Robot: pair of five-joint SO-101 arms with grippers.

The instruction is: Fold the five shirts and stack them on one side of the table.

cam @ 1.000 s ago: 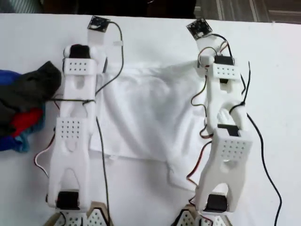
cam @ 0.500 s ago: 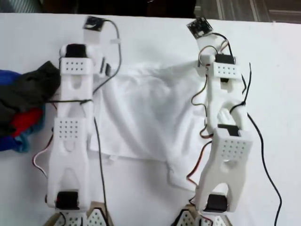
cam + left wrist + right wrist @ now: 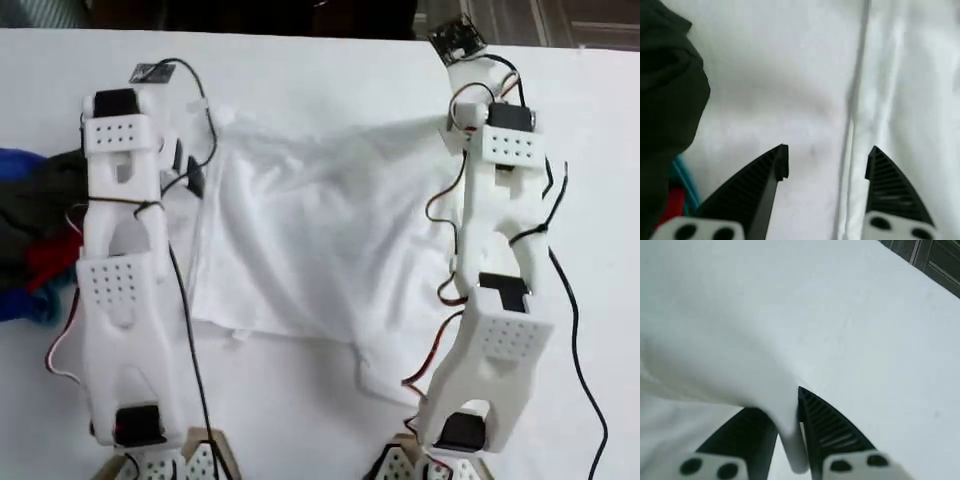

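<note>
A white shirt (image 3: 310,240) lies spread on the white table (image 3: 330,70) between my two arms. My right gripper (image 3: 458,124) is at the shirt's far right corner, shut on a fold of the white fabric (image 3: 789,435). My left gripper (image 3: 188,168) is open just above the shirt's left edge. In the left wrist view that gripper (image 3: 827,160) has bare table under one finger and the shirt's hem (image 3: 855,100) near the other. A heap of dark, red and blue shirts (image 3: 35,225) lies at the table's left edge, with its dark one (image 3: 665,90) close to my left gripper.
Cables run along both arms and over the shirt's sides. Bare table (image 3: 880,340) stretches beyond the right gripper to the far edge, with dark floor past it. There is also free room at the far right of the table (image 3: 600,200).
Both arms swung outward, the left one to the left and the right one to the right and farther back. The shirt's far edge is now stretched wider between them.
</note>
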